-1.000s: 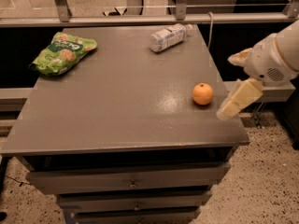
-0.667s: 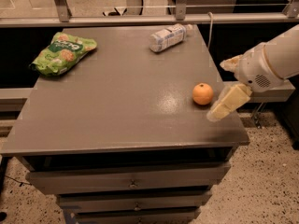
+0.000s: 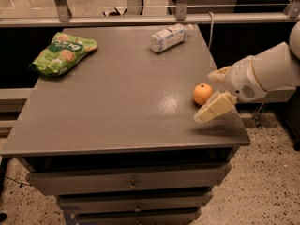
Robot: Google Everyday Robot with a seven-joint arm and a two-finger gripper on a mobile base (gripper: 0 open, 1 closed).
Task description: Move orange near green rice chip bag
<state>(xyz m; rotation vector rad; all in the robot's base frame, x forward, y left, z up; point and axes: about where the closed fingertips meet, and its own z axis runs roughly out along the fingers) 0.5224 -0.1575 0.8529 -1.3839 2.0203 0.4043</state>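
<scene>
Drawers (image 3: 133, 184) are showing under the bench (image 3: 117, 111) front. At the near right edge the pincer (image 3: 207, 97) is hovering, reaching in from the right, its jaws standing wide apart and gripping nothing. One finger (image 3: 214, 109) is slanting down in front of the orange (image 3: 202, 93) and the other is sitting just behind it; I cannot tell whether either is touching the fruit. The orange is resting on the bench near the right edge. Well apart, at the far left corner, the bag (image 3: 63, 53) is lying flat. At the far edge a bottle (image 3: 168, 36) is lying on its side.
</scene>
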